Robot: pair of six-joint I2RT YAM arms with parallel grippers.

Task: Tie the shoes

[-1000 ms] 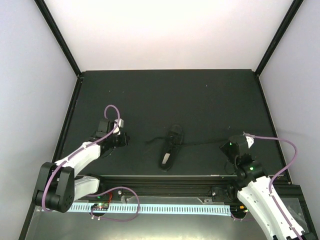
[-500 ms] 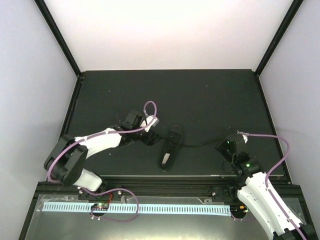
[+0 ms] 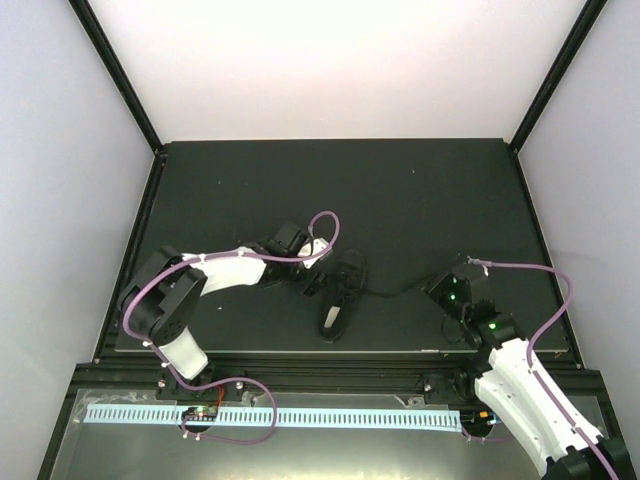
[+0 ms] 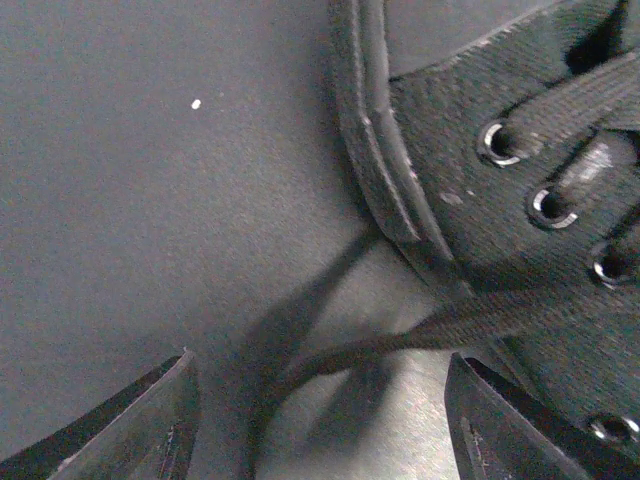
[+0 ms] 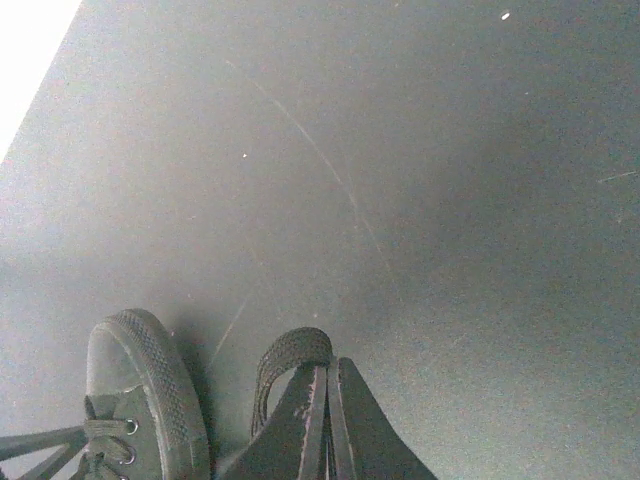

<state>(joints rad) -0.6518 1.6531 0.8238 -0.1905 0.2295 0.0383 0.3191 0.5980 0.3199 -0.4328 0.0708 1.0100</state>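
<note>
The small black lace-up shoe [image 3: 340, 297] lies mid-table, toe pointing away. My left gripper [image 3: 313, 282] stands open right at the shoe's left side. In the left wrist view its fingers [image 4: 150, 420] straddle a black lace [image 4: 400, 340] that runs out from the eyelet side of the shoe [image 4: 500, 200]; neither finger touches the lace. My right gripper [image 3: 442, 291] is to the right of the shoe, shut on the other lace [image 3: 400, 291]. In the right wrist view that lace [image 5: 285, 365] loops over the closed tips of the gripper [image 5: 328, 375], with the shoe's toe [image 5: 140, 400] at lower left.
The dark mat [image 3: 340, 190] covers the table between pale walls. A black rail [image 3: 320, 362] runs along the near edge. A purple cable [image 3: 325, 225] arcs over the left wrist.
My left arm has swung right from the table's left part up to the shoe, and its gripper has opened. My right gripper has edged left with the lace, which now hangs slacker.
</note>
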